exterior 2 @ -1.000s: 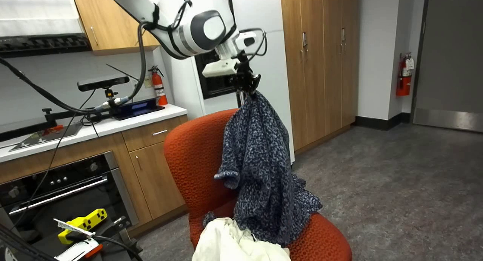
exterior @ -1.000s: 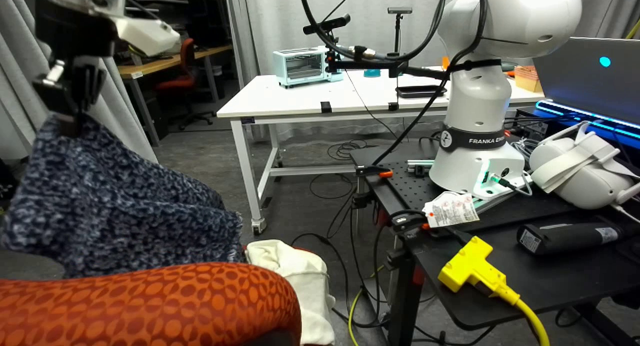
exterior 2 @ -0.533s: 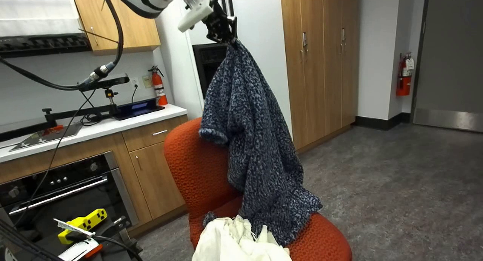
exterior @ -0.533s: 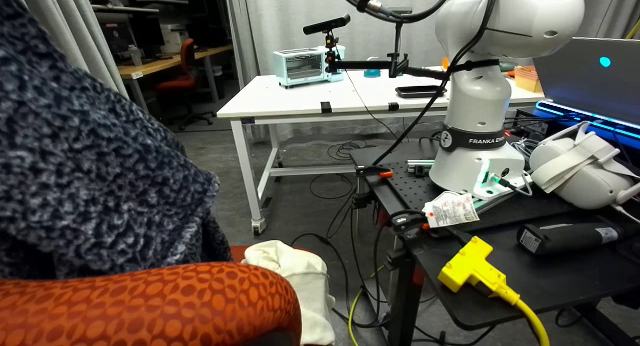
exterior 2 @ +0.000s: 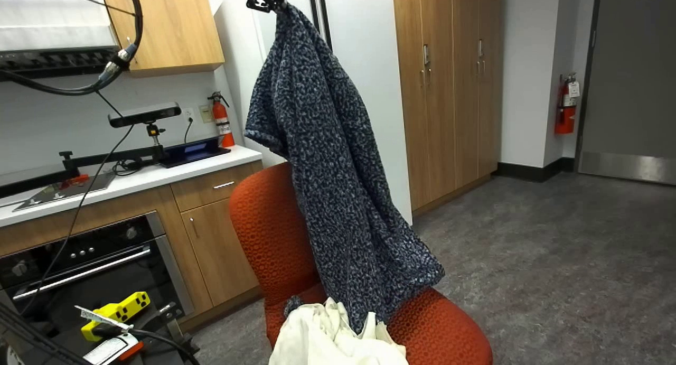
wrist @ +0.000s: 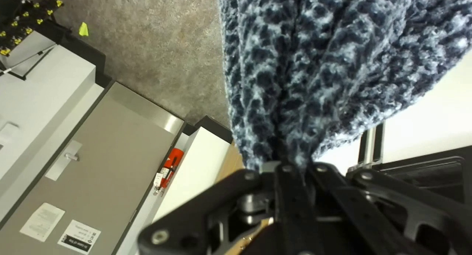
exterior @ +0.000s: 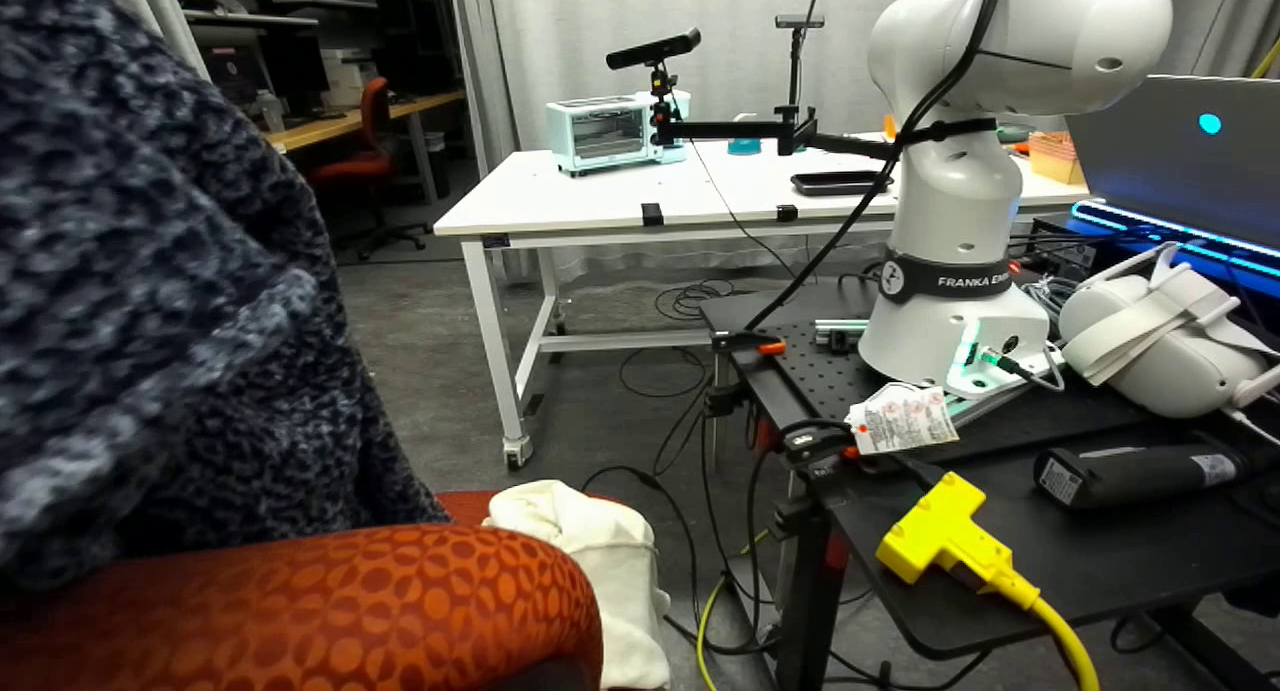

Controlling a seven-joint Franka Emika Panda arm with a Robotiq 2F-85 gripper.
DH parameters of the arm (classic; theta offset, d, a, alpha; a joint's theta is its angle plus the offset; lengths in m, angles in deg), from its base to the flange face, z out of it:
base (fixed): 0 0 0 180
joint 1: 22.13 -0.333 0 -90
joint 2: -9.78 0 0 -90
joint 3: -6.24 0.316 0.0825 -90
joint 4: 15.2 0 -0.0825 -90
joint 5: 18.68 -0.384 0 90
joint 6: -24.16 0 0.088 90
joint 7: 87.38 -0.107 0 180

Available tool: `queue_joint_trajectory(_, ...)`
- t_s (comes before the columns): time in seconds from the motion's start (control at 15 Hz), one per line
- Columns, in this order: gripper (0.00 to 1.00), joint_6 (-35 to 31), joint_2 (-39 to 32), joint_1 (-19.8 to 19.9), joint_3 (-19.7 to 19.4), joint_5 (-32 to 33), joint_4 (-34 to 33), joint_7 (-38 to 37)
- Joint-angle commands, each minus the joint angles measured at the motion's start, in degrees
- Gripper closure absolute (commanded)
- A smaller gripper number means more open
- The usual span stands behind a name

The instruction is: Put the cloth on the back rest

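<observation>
Navy knit with white and grey flecks: the cloth (exterior 2: pixel 338 180). Hangs in one long drape from the gripper (wrist: pixel 301 169), which pinches a gathered bunch at the top end, jaws closed on it. Bottom end reaches down to the seat (exterior 2: pixel 449 336), partly behind the cream-white fabric (exterior 2: pixel 327 338). In an exterior view a near fold overlaps the rounded top of the back rest (exterior: pixel 400 601); touching or not, can't tell. Not laid over yet.

Handling, my guess: thick, soft, limp, some heft for a textile, fuzzy so not slippery, nothing to break. Likely sags and swings, holds no shape. Current hold on the gathered end looks sensible: plenty of bulk to bite. Next move probably needs more length carried past the top edge; with too little over, the seat-side weight may drag it down.
</observation>
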Motion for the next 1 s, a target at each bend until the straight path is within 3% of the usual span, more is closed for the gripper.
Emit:
queue_joint_trajectory(0.0, 0.99, 1.65, -5.82, -2.36, 2.38, 1.81, -7.27, 0.51)
queue_joint_trajectory(0.2, 0.99, 1.40, -12.44, -5.26, 3.59, 3.22, -10.69, 0.65)
queue_joint_trajectory(0.8, 0.99, 2.35, -27.64, -11.68, 0.81, 0.99, -13.88, 2.25)
queue_joint_trajectory(0.87, 0.71, 3.62, -28.30, -12.36, 0.28, 1.12, -14.25, 2.15)
queue_joint_trajectory(0.93, 0.71, 4.19, -29.03, -12.85, -0.14, 1.00, -14.65, 2.20)
